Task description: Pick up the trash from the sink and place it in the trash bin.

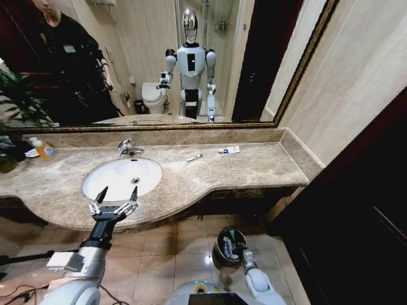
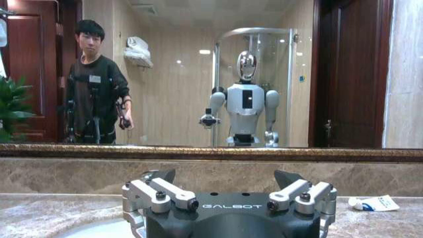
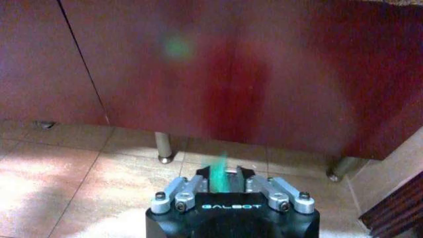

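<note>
Sink [image 1: 121, 181]: left gripper [image 1: 114, 199] hovers open.

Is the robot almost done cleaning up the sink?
Partly. The sink looks bare, so that part seems done. The right gripper, low over the trash bin, is opening to release a small green piece still between its fingers. The left gripper hovers open at the sink's front edge. A thin stick and a white tube lie on the counter.
</note>
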Controlling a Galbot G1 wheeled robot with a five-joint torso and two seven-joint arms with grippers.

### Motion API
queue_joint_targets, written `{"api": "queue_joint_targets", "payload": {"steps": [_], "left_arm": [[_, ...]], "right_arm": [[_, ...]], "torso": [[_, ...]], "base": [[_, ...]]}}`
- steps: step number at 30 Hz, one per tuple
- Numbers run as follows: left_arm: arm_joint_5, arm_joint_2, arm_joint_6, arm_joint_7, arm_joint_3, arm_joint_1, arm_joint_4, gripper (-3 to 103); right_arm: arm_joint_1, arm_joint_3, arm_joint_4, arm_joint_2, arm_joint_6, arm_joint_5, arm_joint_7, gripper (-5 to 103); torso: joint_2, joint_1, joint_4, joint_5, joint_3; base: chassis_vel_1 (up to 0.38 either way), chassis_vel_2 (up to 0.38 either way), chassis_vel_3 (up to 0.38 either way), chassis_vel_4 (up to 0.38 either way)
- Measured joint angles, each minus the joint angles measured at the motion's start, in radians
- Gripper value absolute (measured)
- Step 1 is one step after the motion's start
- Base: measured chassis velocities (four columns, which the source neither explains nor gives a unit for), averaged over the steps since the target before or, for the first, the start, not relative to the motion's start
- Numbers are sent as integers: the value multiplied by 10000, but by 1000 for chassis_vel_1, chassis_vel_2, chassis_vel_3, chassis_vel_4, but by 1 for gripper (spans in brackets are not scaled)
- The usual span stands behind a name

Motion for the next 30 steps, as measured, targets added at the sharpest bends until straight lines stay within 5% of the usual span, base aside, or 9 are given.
{"api": "queue_joint_targets", "payload": {"steps": [20,30], "left_arm": [[0,0,0,0,0,0,0,100],[0,0,0,0,0,0,0,100]], "right_arm": [[-712,-153,1440,-162,-100,304,587,99],[-1760,-171,4160,-429,-517,747,1003,100]], "torso": [[0,0,0,1,0],[0,-2,0,2,0]], "base": [[0,0,0,0],[0,0,0,0]]}}
